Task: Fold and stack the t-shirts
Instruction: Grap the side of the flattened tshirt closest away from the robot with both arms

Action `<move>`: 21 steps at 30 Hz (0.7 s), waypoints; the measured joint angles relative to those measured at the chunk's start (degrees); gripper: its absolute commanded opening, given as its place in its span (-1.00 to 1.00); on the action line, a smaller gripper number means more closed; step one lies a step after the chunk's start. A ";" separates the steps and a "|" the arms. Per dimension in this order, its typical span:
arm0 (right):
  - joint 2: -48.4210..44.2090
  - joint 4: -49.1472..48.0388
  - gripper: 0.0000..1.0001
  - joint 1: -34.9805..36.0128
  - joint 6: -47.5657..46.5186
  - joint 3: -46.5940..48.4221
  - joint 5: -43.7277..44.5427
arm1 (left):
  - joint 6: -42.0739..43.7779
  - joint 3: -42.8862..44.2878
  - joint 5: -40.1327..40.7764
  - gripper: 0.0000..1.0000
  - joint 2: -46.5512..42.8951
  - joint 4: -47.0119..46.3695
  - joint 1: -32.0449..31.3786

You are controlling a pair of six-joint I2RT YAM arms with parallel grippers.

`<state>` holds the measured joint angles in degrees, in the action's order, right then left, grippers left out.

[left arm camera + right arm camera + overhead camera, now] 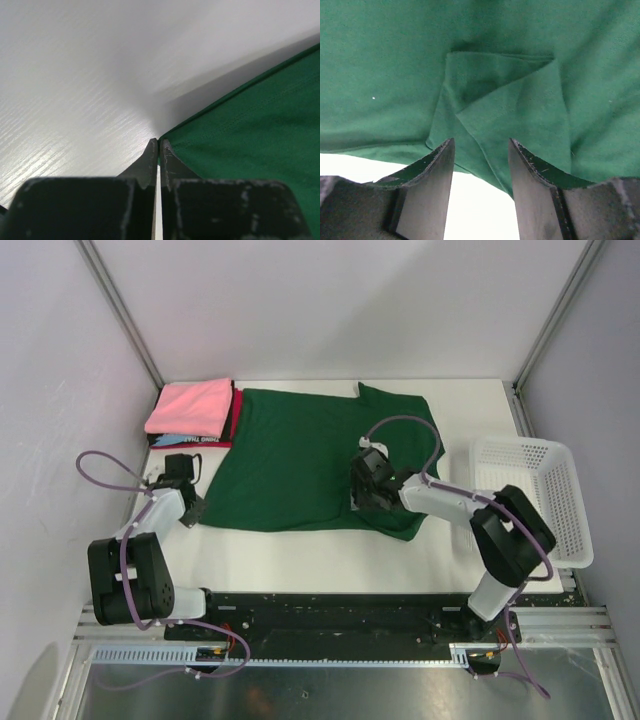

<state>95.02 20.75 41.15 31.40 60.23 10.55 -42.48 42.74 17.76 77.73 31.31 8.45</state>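
The dark green t-shirt point(290, 460) lies spread flat in the middle of the white table. The folded stack point(190, 408), pink on top with black, red and light blue layers under it, sits at the back left, touching the green shirt's left edge. My left gripper point(193, 510) is at the shirt's near left corner. In the left wrist view it point(159, 143) is shut on the tip of that corner point(250, 130). My right gripper point(365, 492) is open over the shirt's near edge. In the right wrist view its fingers point(481, 142) straddle a small folded-over flap of green cloth point(510, 100).
A white plastic mesh basket point(530, 495) stands at the right edge of the table point(300, 555), close to the right arm's elbow. Grey walls close in the back and both sides. The arm bases and a black rail run along the near edge.
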 measured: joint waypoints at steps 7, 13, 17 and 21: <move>5.84 -0.26 0.02 2.03 -0.42 4.39 1.27 | 0.07 0.00 -0.15 -1.00 0.00 0.00 0.00; 8.63 -0.04 0.00 2.67 -0.42 6.34 2.75 | 0.07 0.00 -0.22 -1.00 0.00 0.02 0.00; 10.25 0.42 -0.05 2.69 -0.39 7.06 4.07 | 0.07 0.00 -0.42 -1.00 0.00 0.04 0.00; 11.41 1.44 -0.15 2.91 -0.33 7.89 5.66 | 0.07 0.00 -0.44 -1.00 0.00 0.04 0.00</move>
<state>106.43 22.20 44.05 31.07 68.12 16.21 -42.41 42.74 17.32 77.73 31.35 8.45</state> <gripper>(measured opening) 0.460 0.008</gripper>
